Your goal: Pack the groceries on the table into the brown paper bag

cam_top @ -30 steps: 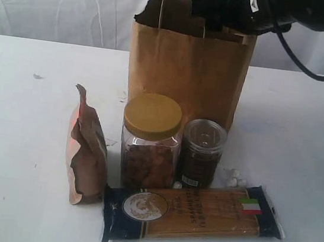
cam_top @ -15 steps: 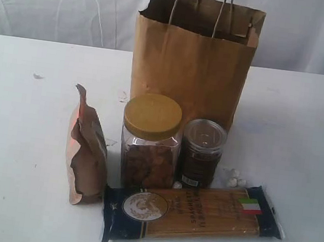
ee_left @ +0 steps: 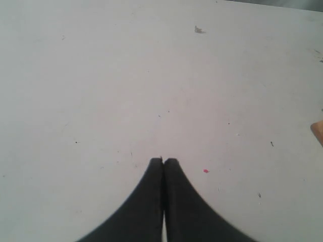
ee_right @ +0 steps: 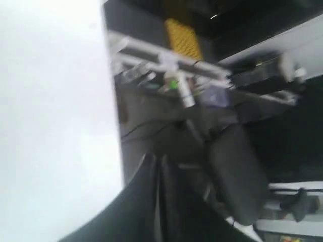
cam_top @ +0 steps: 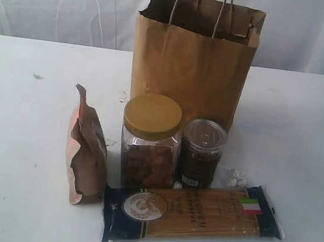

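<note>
The brown paper bag [cam_top: 191, 59] stands upright at the back of the table [cam_top: 19, 114], its mouth open and its cord handles up. In front of it stand a gold-lidded clear jar [cam_top: 150, 140] and a smaller dark jar [cam_top: 201, 153], side by side. A coppery pouch [cam_top: 86, 150] stands to their left. The long navy-ended spaghetti pack [cam_top: 191, 213] lies flat along the front. Neither gripper shows in the exterior view. My left gripper [ee_left: 163, 160] is shut and empty over bare tabletop. My right gripper [ee_right: 160, 159] is shut, blurred, at the table's edge, facing the room.
A few small white pellets [cam_top: 233, 178] lie beside the dark jar. A small dark scuff [cam_top: 37, 76] marks the table at the left. In the right wrist view a dark chair [ee_right: 237, 171] and a cluttered bench [ee_right: 171, 70] stand beyond the table edge.
The right arm, which was over the bag's mouth a second ago, has left the exterior view, and its gripper has gone from open to shut. The groceries have not moved.
</note>
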`<state>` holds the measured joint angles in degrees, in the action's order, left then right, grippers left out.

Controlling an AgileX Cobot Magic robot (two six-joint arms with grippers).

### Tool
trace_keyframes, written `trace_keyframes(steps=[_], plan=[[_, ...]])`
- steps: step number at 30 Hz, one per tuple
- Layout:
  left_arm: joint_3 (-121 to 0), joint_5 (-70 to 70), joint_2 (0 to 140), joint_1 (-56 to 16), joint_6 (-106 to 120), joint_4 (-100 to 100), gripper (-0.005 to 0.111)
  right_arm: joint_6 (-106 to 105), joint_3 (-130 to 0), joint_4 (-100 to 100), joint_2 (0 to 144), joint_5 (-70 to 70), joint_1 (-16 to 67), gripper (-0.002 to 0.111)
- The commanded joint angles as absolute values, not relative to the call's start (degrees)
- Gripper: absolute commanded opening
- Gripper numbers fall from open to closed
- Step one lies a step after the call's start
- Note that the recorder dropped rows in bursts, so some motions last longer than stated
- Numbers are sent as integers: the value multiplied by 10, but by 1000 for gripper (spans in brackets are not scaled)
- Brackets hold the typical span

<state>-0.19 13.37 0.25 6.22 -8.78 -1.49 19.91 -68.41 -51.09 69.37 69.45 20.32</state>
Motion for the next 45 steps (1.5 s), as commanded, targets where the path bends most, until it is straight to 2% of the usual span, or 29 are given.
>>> trace_keyframes(steps=[1, 6, 9, 15, 36, 40, 45], plan=[[0, 132, 0, 60, -88, -14, 0, 141, -598, -384, 694, 680, 187, 0], [0, 132, 0, 60, -88, -14, 0, 302, -525, -248, 685, 694, 187, 0], [0, 132, 0, 60, -88, -14, 0, 305, -474, -194, 685, 700, 187, 0], [0, 132, 0, 60, -88, -14, 0, 305, -360, -159, 685, 554, 188, 0], [0, 132, 0, 60, -88, -14, 0, 284, -370, -112, 676, 587, 189, 0], [0, 132, 0, 60, -88, -14, 0, 234, -394, -83, 636, 589, 189, 0], [0, 132, 0, 60, -88, -14, 0, 194, -395, -66, 518, 570, 189, 0]])
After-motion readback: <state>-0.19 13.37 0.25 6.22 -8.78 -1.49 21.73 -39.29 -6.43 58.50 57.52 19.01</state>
